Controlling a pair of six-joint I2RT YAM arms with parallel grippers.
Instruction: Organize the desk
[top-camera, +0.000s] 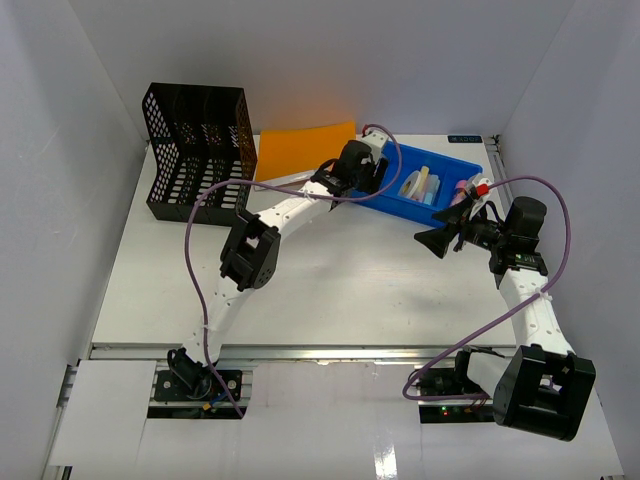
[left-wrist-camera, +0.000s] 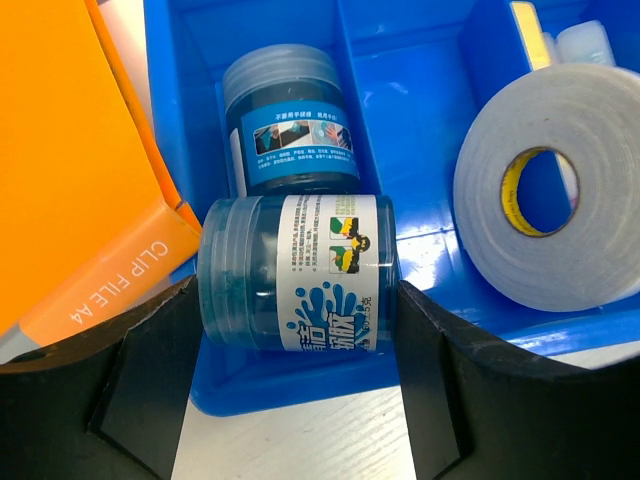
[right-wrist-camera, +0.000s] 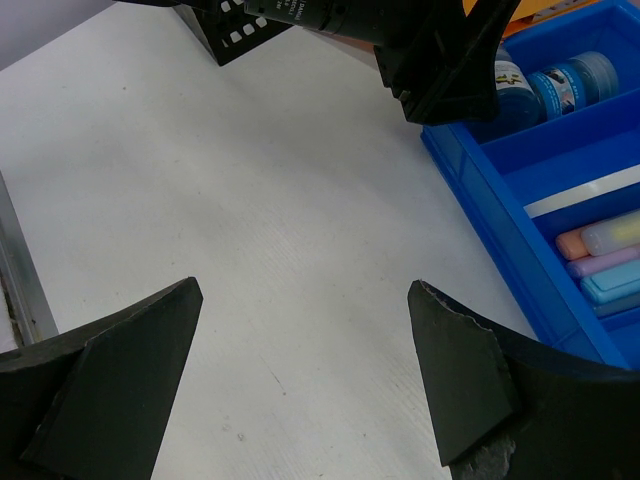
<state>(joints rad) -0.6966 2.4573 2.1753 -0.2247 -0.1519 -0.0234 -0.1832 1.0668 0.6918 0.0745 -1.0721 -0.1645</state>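
Observation:
The white desk (top-camera: 330, 290) holds a blue tray (top-camera: 398, 206) at the back right. My left gripper (top-camera: 365, 172) is over the tray's left end. In the left wrist view this gripper (left-wrist-camera: 298, 292) is shut on a blue jar (left-wrist-camera: 295, 265) lying on its side over the tray's end compartment (left-wrist-camera: 300, 385). A second blue jar (left-wrist-camera: 290, 125) lies behind it in that compartment. My right gripper (top-camera: 435, 240) hovers over bare desk just in front of the tray. In the right wrist view it (right-wrist-camera: 305, 288) is wide open and empty.
An orange clip file (top-camera: 300, 145) lies to the left of the tray's left end, close beside my left fingers (left-wrist-camera: 70, 170). A black mesh organizer (top-camera: 195, 155) stands at the back left. A white tape roll (left-wrist-camera: 600, 130) and pastel markers (right-wrist-camera: 600, 250) fill other tray compartments. An aluminium rail (top-camera: 300, 352) runs along the near edge.

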